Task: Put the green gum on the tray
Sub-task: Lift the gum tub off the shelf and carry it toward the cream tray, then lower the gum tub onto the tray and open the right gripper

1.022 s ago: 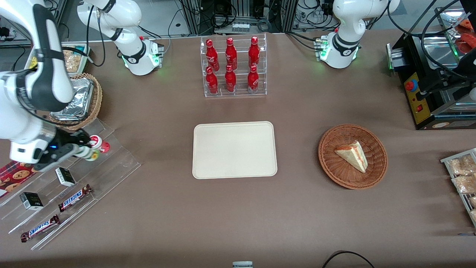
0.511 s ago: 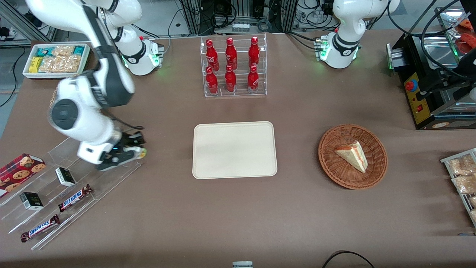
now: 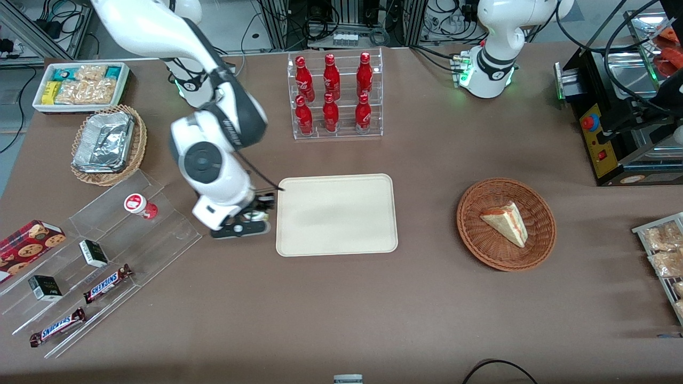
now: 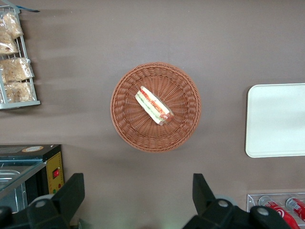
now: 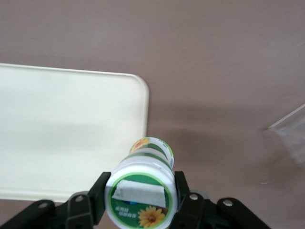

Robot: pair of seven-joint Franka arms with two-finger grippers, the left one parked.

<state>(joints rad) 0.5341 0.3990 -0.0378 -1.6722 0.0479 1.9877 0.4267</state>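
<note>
While our gripper point(image 3: 260, 215) is clamping the green gum point(image 5: 142, 195) betw. both fingers, we're holding it just above the desk point(image 3: 320, 298), right beside the tray point(image 3: 336, 214) at its 9 o'clock edge, not yet over it. Red-lidded bottle point(image 3: 140, 206) is standing on the clear stepped rack point(image 3: 106, 250) twd. the working arm's end.

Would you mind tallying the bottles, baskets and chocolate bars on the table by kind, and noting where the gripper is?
Red bottles in the clear rack: 6
Gum bottles: 2, the green gum held in the gripper beside the tray, and the red-lidded bottle
Wicker baskets: 2
Snickers bars: 2
Total: 12
</note>
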